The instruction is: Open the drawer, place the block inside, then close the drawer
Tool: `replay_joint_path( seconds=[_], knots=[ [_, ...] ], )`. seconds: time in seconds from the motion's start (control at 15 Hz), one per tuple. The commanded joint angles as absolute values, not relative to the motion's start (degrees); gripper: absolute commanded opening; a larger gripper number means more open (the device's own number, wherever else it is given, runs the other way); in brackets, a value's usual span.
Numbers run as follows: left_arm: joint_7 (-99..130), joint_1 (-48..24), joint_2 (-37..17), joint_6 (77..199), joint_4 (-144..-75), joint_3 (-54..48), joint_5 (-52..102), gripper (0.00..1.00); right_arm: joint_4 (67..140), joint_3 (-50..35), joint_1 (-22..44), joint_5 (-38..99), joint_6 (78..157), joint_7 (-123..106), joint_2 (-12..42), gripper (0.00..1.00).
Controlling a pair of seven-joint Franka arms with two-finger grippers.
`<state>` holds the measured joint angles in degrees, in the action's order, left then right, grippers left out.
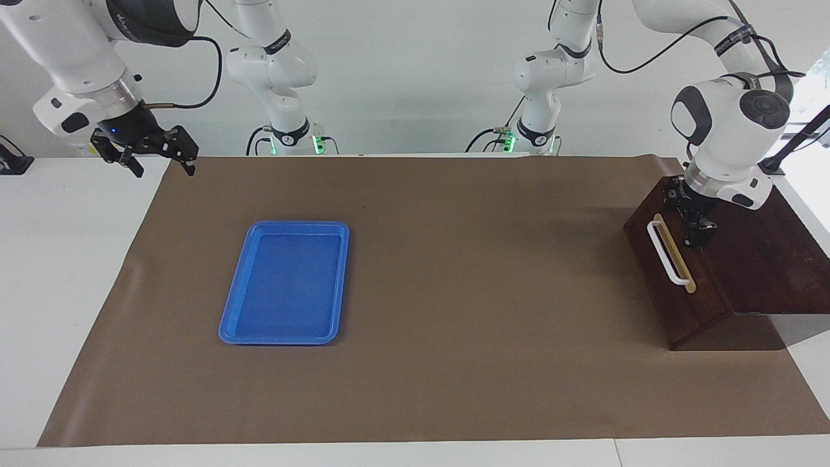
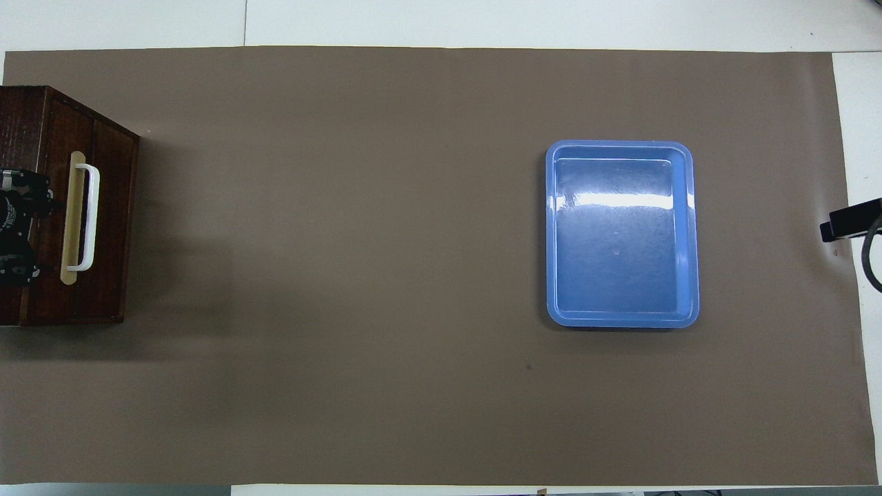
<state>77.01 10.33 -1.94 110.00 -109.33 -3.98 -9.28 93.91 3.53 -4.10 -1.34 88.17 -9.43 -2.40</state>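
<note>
The dark wooden drawer [image 1: 666, 293] [image 2: 110, 220] is shut flush in its box at the left arm's end of the table. Its white bar handle [image 1: 668, 254] [image 2: 89, 217] faces the table's middle. The block is hidden. My left gripper [image 1: 688, 217] [image 2: 17, 227] hangs open over the box top just beside the drawer's upper edge, with nothing between its fingers. My right gripper [image 1: 165, 165] waits open and empty in the air just past the mat's edge at the right arm's end.
A flat blue tray [image 1: 233, 318] [image 2: 692, 234] lies empty on the brown mat [image 1: 454, 292] toward the right arm's end. A black clamp [image 1: 13, 162] sits on the white table edge at that end.
</note>
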Motion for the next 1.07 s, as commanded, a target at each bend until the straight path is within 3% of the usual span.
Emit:
replay_joint_path(
  seconds=[0.0, 0.47, 1.0],
  knots=[
    [66.3, 10.6, 0.2, 102.2, -104.5, -5.1, -7.1, 1.00, 94.3, 3.2, -4.3, -2.1, 88.8, -9.1, -2.6, 1.00],
    [21.1, 6.2, 4.2, 88.4, -101.5, -5.7, 0.0, 1.00, 94.5, 3.1, -4.7, -1.8, 87.8, -9.3, -2.8, 1.00],
    [9.1, 6.1, 3.4, 85.4, -98.6, -6.9, -0.2, 1.00, 94.7, 2.8, -4.0, -1.8, 88.4, -8.7, -2.9, 1.00]
  ],
)
